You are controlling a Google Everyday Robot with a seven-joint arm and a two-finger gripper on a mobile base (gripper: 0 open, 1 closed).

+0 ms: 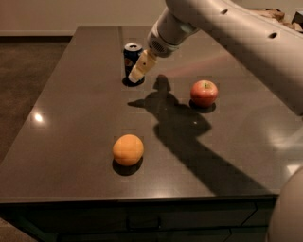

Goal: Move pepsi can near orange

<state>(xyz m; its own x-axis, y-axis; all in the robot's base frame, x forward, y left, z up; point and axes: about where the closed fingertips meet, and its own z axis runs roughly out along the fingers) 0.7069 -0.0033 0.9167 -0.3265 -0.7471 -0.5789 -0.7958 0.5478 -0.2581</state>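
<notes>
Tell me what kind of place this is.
Likely an office break room or test kitchen: a dark glossy counter holds a pepsi can, an orange and a red apple, before a plain wall. The gripper is at the can's side.

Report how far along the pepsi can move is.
Done: nothing yet. The pepsi can stands on the far part of the table, well apart from the orange near the front. In hand: the gripper is open by the can, about level with its top. Left: lifting the can, carrying it over, setting it beside the orange.
</notes>
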